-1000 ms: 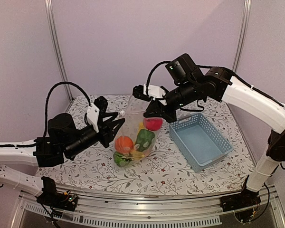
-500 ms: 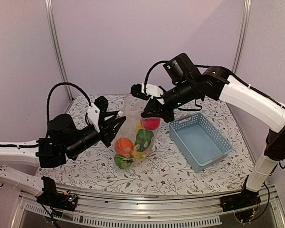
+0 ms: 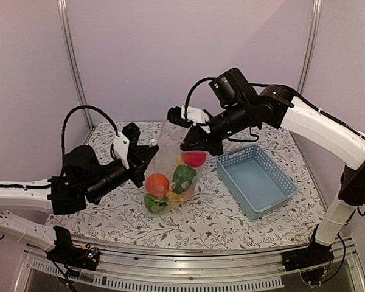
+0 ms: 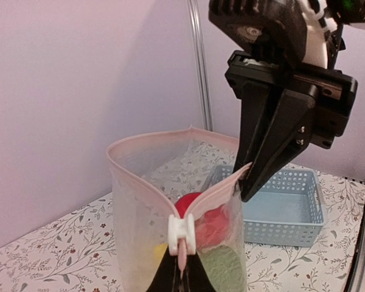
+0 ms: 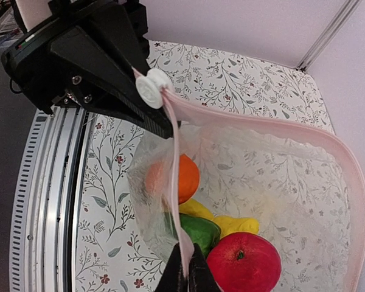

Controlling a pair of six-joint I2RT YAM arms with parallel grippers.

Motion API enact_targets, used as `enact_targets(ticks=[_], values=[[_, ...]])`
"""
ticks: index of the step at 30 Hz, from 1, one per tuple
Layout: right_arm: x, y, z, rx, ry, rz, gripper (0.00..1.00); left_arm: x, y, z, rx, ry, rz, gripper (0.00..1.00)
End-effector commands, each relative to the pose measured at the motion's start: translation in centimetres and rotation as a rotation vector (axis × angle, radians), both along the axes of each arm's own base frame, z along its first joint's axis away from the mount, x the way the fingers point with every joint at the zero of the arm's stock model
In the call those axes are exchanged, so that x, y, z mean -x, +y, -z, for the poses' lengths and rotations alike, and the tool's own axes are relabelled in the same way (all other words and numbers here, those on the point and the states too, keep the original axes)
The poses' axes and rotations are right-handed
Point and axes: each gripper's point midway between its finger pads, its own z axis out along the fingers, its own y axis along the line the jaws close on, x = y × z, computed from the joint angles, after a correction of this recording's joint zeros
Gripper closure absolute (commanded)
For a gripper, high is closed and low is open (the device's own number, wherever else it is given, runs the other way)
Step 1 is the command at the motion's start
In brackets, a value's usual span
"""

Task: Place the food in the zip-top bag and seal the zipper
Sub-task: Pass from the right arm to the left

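Note:
The clear zip-top bag (image 3: pixel 169 173) stands upright at the table's middle, held up between both grippers with its mouth open. Inside lie an orange (image 5: pixel 181 176), a red apple (image 5: pixel 243 264), a green pepper (image 5: pixel 199 231) and yellow pieces (image 5: pixel 234 223). The pale pink zipper (image 4: pixel 146 182) rims the mouth, and a white slider (image 4: pixel 182 234) sits at its left end. My left gripper (image 4: pixel 181 277) is shut on the strip's end just below the slider. My right gripper (image 5: pixel 185 275) is shut on the zipper at the opposite side (image 3: pixel 191 145).
A light-blue slotted basket (image 3: pixel 255 179) lies empty just right of the bag, under my right arm; it also shows in the left wrist view (image 4: pixel 286 207). The table has a floral cloth (image 3: pixel 231 222). Metal posts stand at the back corners.
My right gripper has shifted slightly left with the bag's edge. My left gripper has closed on the bag's left end. The bag stands a bit more upright.

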Motion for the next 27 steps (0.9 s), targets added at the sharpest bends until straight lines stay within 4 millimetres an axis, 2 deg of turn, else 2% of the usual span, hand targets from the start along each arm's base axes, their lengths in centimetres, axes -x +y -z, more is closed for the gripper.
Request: enact_targets(ticks=[1, 2, 5, 7, 12, 17, 22, 27], values=[[-0.5, 0.3, -1.1, -0.023, -0.028, 0.012, 0.83, 0.0, 0.5, -1.0, 0.006, -0.008, 0.005, 0.99], [-0.5, 0.2, -1.4, -0.027, -0.04, 0.009, 0.71, 0.2, 0.4, -1.3, 0.0, -0.013, 0.014, 0.99], [0.1, -0.5, -3.2, -0.052, -0.103, -0.028, 0.48, 1.0, -0.1, -2.5, -0.026, -0.035, 0.071, 1.0], [0.5, -0.9, -4.5, -0.071, -0.158, -0.061, 0.43, 1.5, -0.6, -3.6, -0.055, -0.054, 0.111, 1.0], [1.3, -1.4, -6.6, -0.108, -0.232, -0.109, 0.44, 2.7, -2.2, -4.2, -0.152, -0.051, 0.217, 1.0], [1.9, -1.9, -9.5, -0.17, -0.29, -0.13, 0.49, 3.2, -3.4, -4.8, -0.181, -0.04, 0.279, 1.0], [3.2, -1.4, -9.7, -0.203, -0.23, -0.187, 0.51, 3.4, -4.6, -4.7, -0.185, -0.029, 0.322, 1.0], [5.0, -1.2, -8.9, -0.213, -0.134, -0.263, 0.53, 3.5, -5.3, -4.1, -0.195, -0.005, 0.346, 1.0]])
